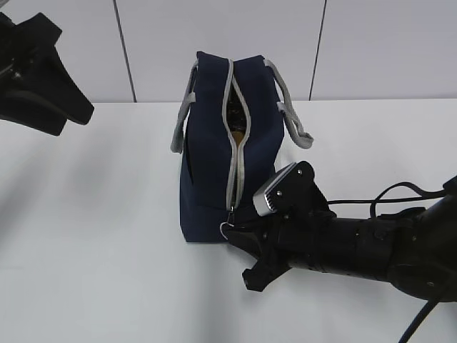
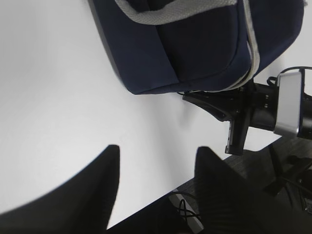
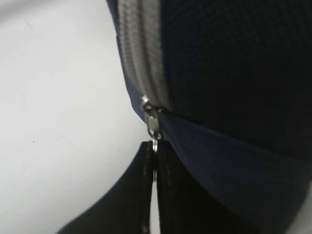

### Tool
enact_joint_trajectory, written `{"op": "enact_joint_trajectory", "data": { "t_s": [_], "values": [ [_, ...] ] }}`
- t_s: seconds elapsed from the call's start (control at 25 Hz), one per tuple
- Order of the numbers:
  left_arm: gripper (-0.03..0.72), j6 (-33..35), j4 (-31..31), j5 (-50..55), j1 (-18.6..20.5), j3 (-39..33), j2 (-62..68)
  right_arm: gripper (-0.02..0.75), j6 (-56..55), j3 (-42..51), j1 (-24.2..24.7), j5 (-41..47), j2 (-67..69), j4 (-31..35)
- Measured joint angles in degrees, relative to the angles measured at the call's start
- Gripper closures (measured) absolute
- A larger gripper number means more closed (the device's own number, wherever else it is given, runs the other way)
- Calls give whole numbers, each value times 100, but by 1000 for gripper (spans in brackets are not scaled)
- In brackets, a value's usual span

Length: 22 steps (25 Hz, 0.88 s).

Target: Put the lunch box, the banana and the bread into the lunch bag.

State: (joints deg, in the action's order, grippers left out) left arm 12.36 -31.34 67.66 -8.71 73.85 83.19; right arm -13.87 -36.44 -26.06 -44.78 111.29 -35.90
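Showing up close: right hand (image 3: 155, 168) on zipper pull (image 3: 154, 127).

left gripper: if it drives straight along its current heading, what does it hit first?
Probably the bag. In the left wrist view the open left gripper points over bare table toward the bag's lower end, where the right gripper sits. Depth unclear, so it may pass short.

A white surface (image 1: 93, 236) fills most of the exterior view, plain and smooth, with soft shadows falling across it. Behind it stands a pale wall (image 1: 214, 28) divided into panels by thin dark seams. In the left wrist view the surface's near edge (image 2: 161, 204) shows, with a dark area below it holding some cables (image 2: 187, 209).
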Motion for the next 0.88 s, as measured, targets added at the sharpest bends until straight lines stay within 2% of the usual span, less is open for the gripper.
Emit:
{"op": "enact_joint_trajectory", "data": {
  "t_s": [0.36, 0.88],
  "values": [
    [332, 5, 0, -7, 0, 0, 0, 754, 0, 51, 0, -3, -26, -135],
    [335, 22, 5, -44, 0, 0, 0, 754, 0, 190, 0, 372, -762, -386]
  ]
}}
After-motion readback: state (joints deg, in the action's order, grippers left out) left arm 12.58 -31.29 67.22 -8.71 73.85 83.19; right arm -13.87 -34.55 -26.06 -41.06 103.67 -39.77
